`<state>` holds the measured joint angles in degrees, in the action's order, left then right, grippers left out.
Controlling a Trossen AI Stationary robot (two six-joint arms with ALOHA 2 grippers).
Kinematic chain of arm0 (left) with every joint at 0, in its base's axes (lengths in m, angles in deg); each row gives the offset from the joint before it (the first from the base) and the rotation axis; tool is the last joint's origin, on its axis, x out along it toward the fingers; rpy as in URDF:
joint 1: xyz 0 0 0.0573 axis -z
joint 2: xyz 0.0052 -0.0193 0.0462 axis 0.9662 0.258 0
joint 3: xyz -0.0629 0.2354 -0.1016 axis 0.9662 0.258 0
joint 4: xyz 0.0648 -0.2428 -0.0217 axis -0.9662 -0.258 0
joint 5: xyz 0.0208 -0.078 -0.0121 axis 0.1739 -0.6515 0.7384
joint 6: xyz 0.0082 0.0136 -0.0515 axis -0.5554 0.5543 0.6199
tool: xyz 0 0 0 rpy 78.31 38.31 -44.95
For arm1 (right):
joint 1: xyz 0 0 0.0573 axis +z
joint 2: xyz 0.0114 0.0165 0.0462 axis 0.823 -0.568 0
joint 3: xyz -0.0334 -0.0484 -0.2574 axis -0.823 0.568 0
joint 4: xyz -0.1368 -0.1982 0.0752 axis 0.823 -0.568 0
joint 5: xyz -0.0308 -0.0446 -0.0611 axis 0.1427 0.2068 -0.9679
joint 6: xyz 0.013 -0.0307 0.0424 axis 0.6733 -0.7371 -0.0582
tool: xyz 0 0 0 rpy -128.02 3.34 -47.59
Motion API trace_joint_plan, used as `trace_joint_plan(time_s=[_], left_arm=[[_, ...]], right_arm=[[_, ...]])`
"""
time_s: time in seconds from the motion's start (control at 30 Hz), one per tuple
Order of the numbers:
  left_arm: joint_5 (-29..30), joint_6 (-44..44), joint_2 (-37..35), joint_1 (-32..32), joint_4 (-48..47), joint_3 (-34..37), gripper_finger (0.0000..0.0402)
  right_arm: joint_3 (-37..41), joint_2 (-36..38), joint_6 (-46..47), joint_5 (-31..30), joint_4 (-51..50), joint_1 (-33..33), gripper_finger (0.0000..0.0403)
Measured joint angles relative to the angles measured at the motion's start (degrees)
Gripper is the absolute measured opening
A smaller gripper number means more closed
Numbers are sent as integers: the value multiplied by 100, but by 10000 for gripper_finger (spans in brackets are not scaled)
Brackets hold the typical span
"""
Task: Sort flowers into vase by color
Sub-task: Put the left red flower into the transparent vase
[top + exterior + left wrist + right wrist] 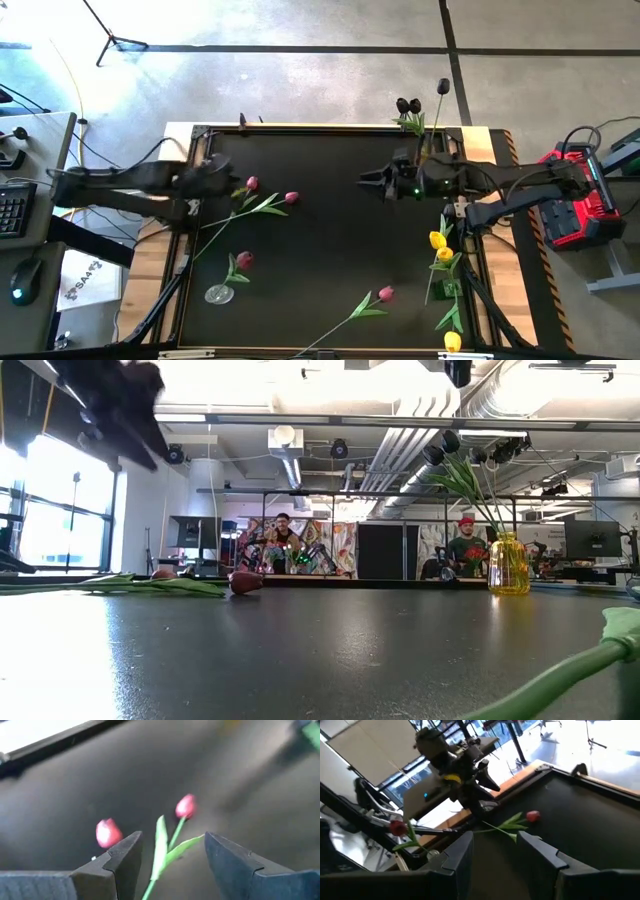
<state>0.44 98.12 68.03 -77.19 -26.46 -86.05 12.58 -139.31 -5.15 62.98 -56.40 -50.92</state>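
Two pink tulips (pixel 251 184) (pixel 291 197) lie on the black table just right of my open left gripper (pixel 228 182). In the left wrist view they show beyond its fingers (pixel 172 840), one head (pixel 185 806) with its stem running between the fingers and the other head (pixel 107 832) beside them; I see no touch. My open right gripper (pixel 365 180) (pixel 495 837) hovers empty over mid-table, pointing left. Another pink tulip (pixel 386 293) lies near the near edge. A further pink one (pixel 244 258) stands in a clear glass (pixel 219 294).
Dark purple tulips (pixel 405 105) stand in a yellow glass vase (pixel 508 565) at the far right corner. Yellow tulips (pixel 440 247) stand at the right edge, one more (pixel 452 340) near the corner. Open black table lies between the arms. People sit in the room behind.
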Motion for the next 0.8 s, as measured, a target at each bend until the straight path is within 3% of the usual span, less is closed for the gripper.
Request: trace_joint_plan(time_s=[0.23, 0.5, 0.8], left_arm=[[-451, -545, 1594, -1278, -56, 0, 199], [-826, -1265, 3207, -2171, 203, 0, 199], [-1644, -1469, 3595, -2395, 638, 299, 199]], right_arm=[[0, 0, 355, -158, -377, 4, 138], [0, 0, 551, -160, -377, 7, 138], [0, 0, 615, -178, -387, 2, 138]])
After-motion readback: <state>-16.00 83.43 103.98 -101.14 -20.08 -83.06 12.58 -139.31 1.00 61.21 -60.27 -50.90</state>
